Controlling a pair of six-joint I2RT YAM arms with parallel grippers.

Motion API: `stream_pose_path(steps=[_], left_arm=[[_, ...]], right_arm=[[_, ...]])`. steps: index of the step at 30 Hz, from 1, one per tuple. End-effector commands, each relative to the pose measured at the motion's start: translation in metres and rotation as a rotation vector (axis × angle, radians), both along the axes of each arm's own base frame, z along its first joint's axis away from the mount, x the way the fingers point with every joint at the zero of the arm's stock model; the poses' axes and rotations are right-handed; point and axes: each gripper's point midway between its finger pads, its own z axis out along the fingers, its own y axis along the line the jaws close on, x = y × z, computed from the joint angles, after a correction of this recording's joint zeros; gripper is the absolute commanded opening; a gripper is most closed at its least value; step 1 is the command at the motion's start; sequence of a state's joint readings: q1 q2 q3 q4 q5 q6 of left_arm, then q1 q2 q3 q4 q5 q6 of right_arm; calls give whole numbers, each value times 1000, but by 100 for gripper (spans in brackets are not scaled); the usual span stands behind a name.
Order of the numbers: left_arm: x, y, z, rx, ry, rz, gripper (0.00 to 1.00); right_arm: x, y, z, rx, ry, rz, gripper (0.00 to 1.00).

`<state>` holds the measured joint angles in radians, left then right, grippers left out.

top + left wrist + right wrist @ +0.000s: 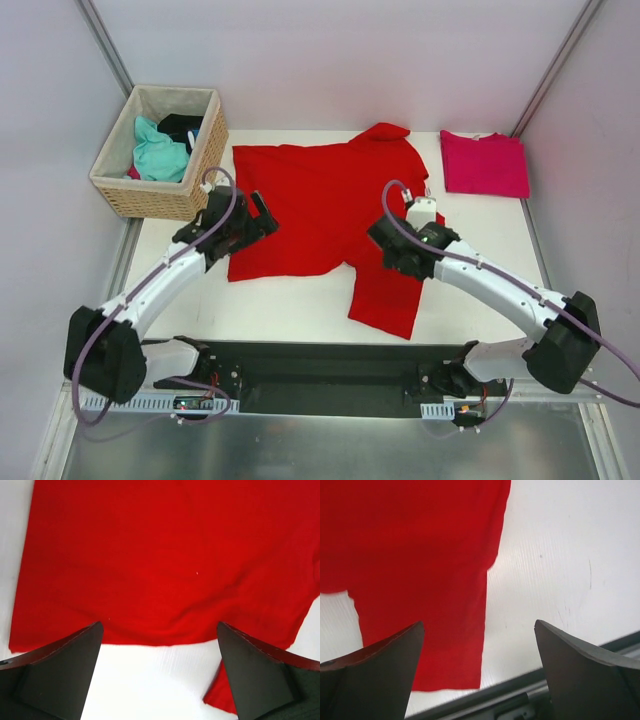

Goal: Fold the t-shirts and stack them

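Across the middle of the table [280, 300], the red t-shirt [320, 205] is lying spread out, while the magenta t-shirt [484, 163] is sitting folded at the far right corner. The left claw [159, 630] and right claw [479, 627] are hovering wide open at the red shirt's edges, gripping nothing.

Overhead camera looks down; close wrist cameras share red t-shirt [320, 200]

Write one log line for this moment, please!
left claw: open above large bright red cloth t-shirt | right claw: open above its near sleeve | magenta-pink cloth t-shirt: folded, far right
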<state>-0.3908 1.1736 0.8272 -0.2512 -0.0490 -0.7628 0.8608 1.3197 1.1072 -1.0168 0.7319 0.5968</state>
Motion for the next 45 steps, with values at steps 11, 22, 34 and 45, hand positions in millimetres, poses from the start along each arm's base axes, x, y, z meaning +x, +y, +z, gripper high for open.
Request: stream_pose_path(steps=[11, 22, 34, 45], left_arm=[[48, -4, -73, -23, 242, -25, 95], [48, 25, -113, -2, 342, 42, 94], [63, 31, -100, -67, 318, 29, 94], [24, -24, 30, -210, 11, -155, 98]], right_arm=[[65, -1, 18, 45, -62, 29, 97], [62, -9, 8, 45, -43, 10, 96], [68, -12, -6, 26, -16, -12, 97], [145, 62, -42, 334, -2, 153, 96]])
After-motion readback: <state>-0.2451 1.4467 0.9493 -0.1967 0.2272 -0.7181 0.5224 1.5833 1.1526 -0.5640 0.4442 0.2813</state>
